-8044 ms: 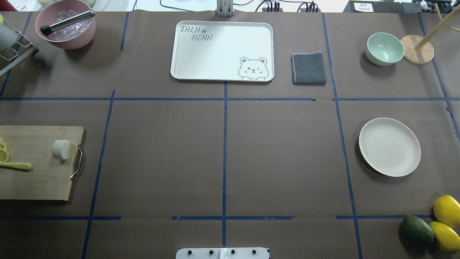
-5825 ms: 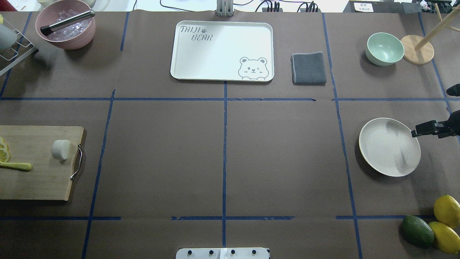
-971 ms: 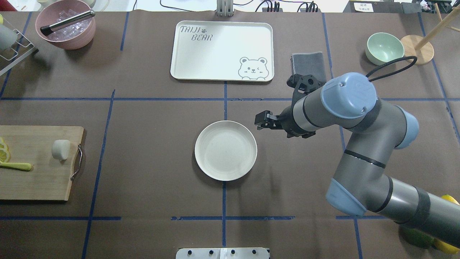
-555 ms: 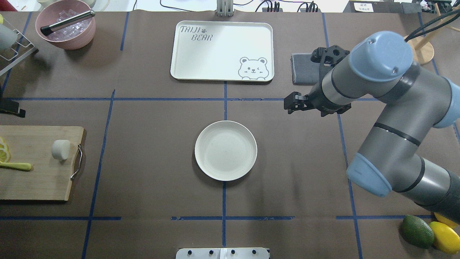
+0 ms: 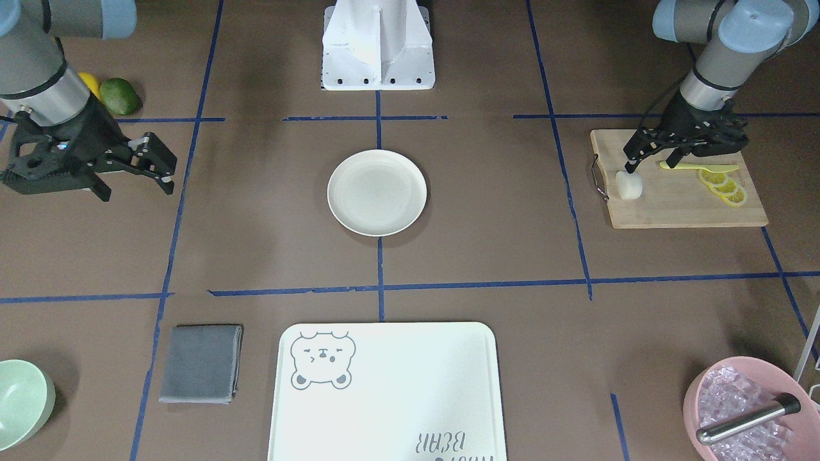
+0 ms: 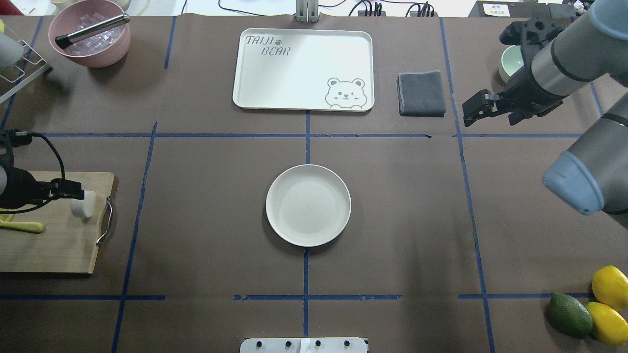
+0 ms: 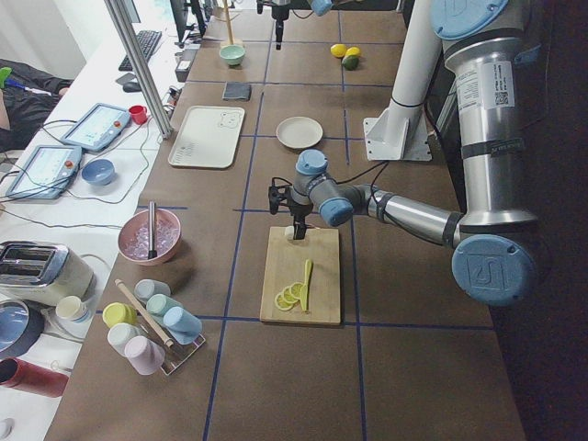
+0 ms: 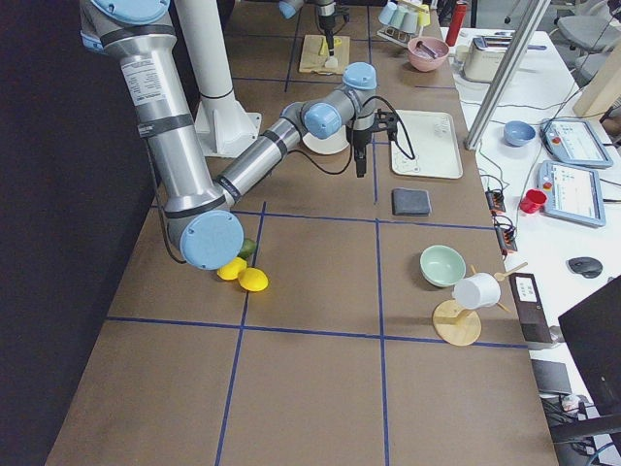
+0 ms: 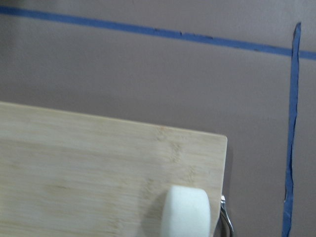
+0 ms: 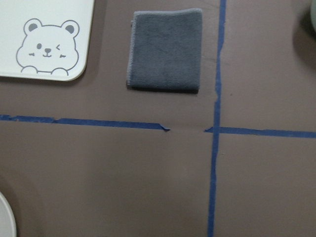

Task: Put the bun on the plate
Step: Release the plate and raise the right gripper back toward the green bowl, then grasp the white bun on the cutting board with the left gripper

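The bun (image 6: 83, 207) is a small white lump near the handle end of the wooden cutting board (image 6: 49, 245), and also shows low in the left wrist view (image 9: 185, 213). My left gripper (image 6: 77, 189) hovers open just above the bun (image 5: 628, 186), its fingers spread and holding nothing. The round cream plate (image 6: 308, 205) lies empty at the table's centre (image 5: 377, 193). My right gripper (image 6: 472, 108) is open and empty, raised over the far right, well away from the plate, next to the grey cloth (image 6: 422, 93).
Lemon slices (image 5: 724, 186) and a yellow utensil (image 6: 22, 226) lie on the board. The bear-printed tray (image 6: 303, 68) sits at the far centre, with a pink ice bowl (image 6: 91, 34) far left and a green bowl (image 6: 510, 61) far right. Lemons (image 6: 608, 287) and an avocado (image 6: 569, 314) lie near right.
The plate went from the right side to the centre. The right arm then let go and drew back to the far right. The left arm came in over the board above the bun.
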### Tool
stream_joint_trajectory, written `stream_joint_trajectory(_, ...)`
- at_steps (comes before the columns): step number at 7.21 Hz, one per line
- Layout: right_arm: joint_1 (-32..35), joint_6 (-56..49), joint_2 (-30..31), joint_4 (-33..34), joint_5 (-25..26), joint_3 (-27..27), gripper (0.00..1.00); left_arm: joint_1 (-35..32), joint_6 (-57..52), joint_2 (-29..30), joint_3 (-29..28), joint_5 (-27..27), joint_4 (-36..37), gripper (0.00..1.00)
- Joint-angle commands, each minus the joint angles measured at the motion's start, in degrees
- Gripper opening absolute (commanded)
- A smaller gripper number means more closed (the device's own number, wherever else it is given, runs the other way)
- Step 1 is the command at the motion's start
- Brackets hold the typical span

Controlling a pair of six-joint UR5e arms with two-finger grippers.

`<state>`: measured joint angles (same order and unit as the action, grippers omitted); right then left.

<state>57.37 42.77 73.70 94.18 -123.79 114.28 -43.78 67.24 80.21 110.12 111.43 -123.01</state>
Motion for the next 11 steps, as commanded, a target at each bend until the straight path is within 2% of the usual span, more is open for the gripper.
stream_joint_trajectory(1,5.71,-8.9,4.24,0.13,-1.71,-0.28,1.0,3.18,1.58,1.69,-1.31,-2.62,-0.47,0.96)
stream_joint_trajectory(3,8.36,-13.06,6.71,0.13,-1.8,-0.54,1.0,3.18,1.05,4.07,-4.47,-2.71,-0.47,0.95)
stream_joint_trajectory(8,9.16,-13.86,8.3,0.04,-1.8,-0.46,1.0,3.18,-1.32,3.55,-5.36,-2.44,-0.47,0.89)
stream_joint_trajectory(9,9.07,-13.77,8.3,0.04,-1.8,-0.46,1.0,3.18,-1.24,3.46,-5.27,-2.27,-0.47,0.85)
stream_joint_trajectory(11,9.16,-13.77,9.17,-0.14,-1.8,-0.37,1.0,3.18,-1.24,3.46,-5.27,-2.27,-0.38,0.64)
